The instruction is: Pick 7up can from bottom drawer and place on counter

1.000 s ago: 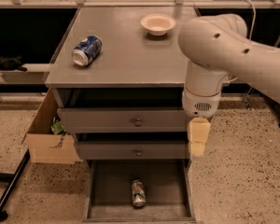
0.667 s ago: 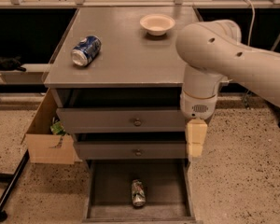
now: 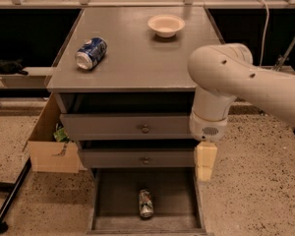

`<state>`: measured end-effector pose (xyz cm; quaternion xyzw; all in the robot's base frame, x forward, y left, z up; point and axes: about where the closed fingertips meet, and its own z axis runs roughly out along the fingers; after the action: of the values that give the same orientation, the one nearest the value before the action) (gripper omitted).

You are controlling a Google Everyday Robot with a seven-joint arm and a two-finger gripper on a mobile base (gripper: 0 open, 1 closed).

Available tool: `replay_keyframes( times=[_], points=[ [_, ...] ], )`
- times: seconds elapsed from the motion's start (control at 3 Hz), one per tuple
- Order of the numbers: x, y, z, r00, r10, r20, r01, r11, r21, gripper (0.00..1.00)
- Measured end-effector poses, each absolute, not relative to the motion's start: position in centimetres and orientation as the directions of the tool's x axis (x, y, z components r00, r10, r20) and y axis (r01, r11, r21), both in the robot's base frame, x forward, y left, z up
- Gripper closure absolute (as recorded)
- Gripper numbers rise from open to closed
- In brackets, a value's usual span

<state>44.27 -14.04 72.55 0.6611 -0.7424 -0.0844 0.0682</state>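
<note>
While the claw (image 3: 205,160) hangs from the thick white arm (image 3: 226,82) at the right front corner of the cabinet, level with the middle drawer (image 3: 137,159), we cannot tell from this angle whether it is wide or narrow; we see only its pale yellowish body pointing down. We see nothing held in it.

Below the claw and to its left as we see it, the bottom drawer (image 3: 115,195) stands pulled out. The 7up can (image 3: 146,203) lies on its side on the drawer floor, near the front wall and roughly midway between the side walls, apart from the claw.

Directly left of the claw, the middle drawer is closed, with its round knob showing. Above that, the top drawer (image 3: 128,127) is closed too.

Well above the claw lies the bench (image 3: 137,63). On it, up and far left of the claw, a blue-and-white can (image 3: 91,53) rests on its side. A small cream bowl (image 3: 166,25) sits upright at the far side of the bench, up and slightly left of the claw.

Far left of the claw, beside the cabinet, an open cardboard box (image 3: 51,154) stands on the speckled floor (image 3: 250,195).
</note>
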Motion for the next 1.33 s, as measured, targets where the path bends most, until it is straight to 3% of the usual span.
replay_keyframes(
  times=[0.67, 1.33],
  points=[
    [37.8, -12.1, 69.2, -0.101, -0.981, -0.163, -0.979, 0.068, 0.194, 0.0],
    [36.6, -10.8, 69.1, -0.075, -0.979, -0.19, -0.987, 0.047, 0.152, 0.0]
  ],
)
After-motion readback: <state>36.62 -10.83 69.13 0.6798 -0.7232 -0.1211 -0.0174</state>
